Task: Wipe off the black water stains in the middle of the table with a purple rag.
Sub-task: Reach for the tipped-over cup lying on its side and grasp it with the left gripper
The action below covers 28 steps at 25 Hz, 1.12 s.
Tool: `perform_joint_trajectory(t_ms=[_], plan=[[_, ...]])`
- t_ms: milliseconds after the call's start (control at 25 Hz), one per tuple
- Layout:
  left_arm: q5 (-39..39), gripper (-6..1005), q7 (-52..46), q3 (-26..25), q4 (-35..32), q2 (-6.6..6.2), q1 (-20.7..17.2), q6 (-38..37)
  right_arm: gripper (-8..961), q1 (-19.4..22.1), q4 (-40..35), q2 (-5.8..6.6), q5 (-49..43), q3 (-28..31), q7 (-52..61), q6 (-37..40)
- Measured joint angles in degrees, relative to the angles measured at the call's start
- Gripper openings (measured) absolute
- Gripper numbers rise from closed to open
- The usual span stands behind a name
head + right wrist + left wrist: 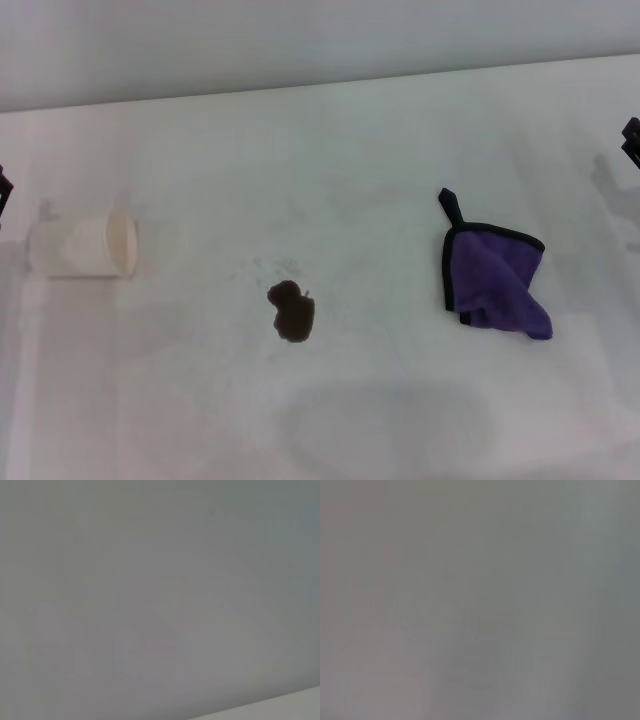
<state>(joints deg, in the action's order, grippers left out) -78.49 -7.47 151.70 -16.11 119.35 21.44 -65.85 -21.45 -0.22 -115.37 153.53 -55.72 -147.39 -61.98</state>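
The black water stain (292,310) is a small dark brown-black blot near the middle of the white table (330,150). The purple rag (497,282), folded, with black trim and a black loop tab, lies flat to the right of the stain. Only a dark sliver of my left gripper (3,195) shows at the left edge of the head view, and a sliver of my right gripper (632,140) at the right edge, both far from the rag and the stain. Both wrist views show only plain grey surface.
A cream paper cup (85,246) lies on its side at the left of the table, its mouth toward the stain. Faint grey smudges (272,265) sit just above the stain. The table's far edge meets a grey wall (300,40).
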Motion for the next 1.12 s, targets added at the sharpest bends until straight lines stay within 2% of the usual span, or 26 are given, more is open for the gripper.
perform_joint_trajectory(t_ms=[720, 920, 1120], plan=[[0.51, 887, 0.09, 0.43, -0.6, 0.21, -1.03, -0.16, 817, 0.3, -0.4, 0.05, 0.06, 0.0, 0.0, 0.28], [0.6, 887, -1.9, 0.19, -1.48, -0.09, 0.07, -0.47, 818, 0.44, -0.39, 0.06, 0.02, 0.0, 0.0, 0.3], [9.67, 887, -12.81, 0.25, 2.21, -0.91, 3.66, -0.53, 817, 0.53, -0.19, 0.06, 0.01, 0.0, -0.12, 0.34]])
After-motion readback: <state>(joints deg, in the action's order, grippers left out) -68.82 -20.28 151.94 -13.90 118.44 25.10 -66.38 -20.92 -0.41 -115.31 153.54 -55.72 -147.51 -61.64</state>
